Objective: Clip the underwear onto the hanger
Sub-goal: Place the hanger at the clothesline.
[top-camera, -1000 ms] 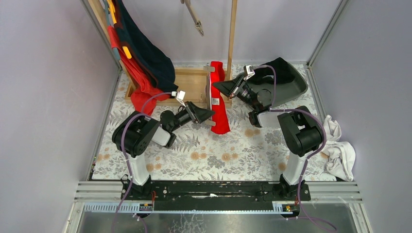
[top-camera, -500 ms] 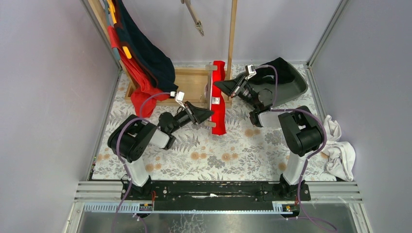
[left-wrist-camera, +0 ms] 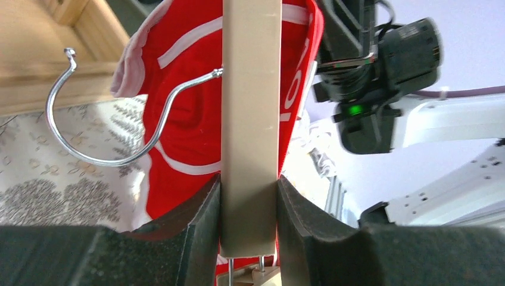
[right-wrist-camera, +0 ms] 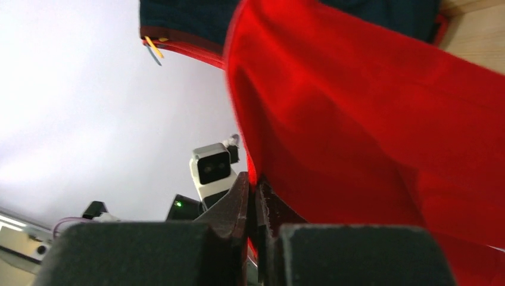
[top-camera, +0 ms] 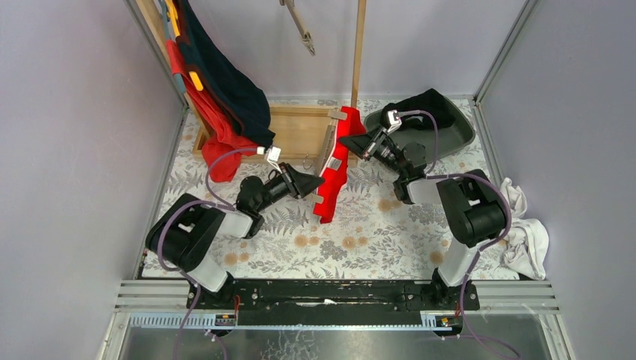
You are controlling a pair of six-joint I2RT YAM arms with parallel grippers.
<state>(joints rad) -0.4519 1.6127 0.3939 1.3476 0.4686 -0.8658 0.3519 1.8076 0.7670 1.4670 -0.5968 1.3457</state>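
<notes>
Above the flowered table, in front of the wooden rack, the red underwear hangs in the air, draped along the hanger and tilted between our two arms. Our left gripper is clamped on the hanger's pale bar, and our right gripper is pinched tight on an edge of the red fabric. We judge the step in hand to be lining up cloth and clip. To do it well, we should keep the bar steady, draw the waistband taut and flat along it, and avoid tugging so hard that the bar twists in the grip. The overhead view alone shows the whole arrangement and a clip at the far end, though not whether it has bitten. The left wrist view best shows the wire hook and the white trim, and the right wrist view alone shows the thin fold nipped between the fingers.
</notes>
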